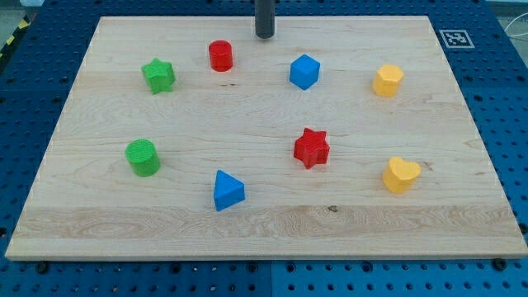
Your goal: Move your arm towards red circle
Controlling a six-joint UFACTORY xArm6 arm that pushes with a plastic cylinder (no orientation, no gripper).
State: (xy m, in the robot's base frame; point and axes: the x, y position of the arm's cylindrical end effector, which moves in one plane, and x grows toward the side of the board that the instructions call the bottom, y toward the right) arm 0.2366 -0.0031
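- My tip (264, 36) sits at the far edge of the table (264, 223), a bit left of centre.
- The red circle (220, 55) is near it, just to its left and slightly nearer; they're apart, not touching.
- The blue block (304, 72) sits off to the tip's right.
- No gripper here, just a bare rod, grasping nothing.
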